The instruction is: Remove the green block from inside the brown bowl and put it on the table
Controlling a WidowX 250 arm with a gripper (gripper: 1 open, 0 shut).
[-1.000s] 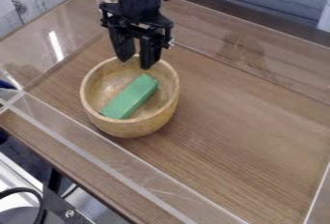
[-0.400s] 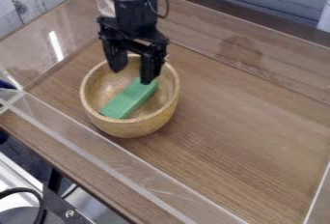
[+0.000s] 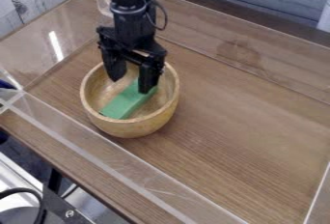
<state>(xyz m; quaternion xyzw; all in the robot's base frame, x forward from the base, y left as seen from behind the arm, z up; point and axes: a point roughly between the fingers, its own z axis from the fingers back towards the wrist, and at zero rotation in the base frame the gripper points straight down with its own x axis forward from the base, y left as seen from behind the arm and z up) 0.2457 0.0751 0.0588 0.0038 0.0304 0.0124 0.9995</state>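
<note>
Left of centre in the frame, we see the green block (image 3: 125,105) lying slantwise inside the brown bowl (image 3: 102,119), which sits on the bench (image 3: 230,147). Our claw (image 3: 133,83) is over the bowl with its fingers apart, nothing clamped. We expect the block to be light, stiff and hard to crush, perhaps a little slippery on its plain faces, so we should pinch its long sides near the middle.

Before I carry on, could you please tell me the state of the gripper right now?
Gripper: open, fingers spread over the green block in the bowl, apparently holding nothing.
</note>
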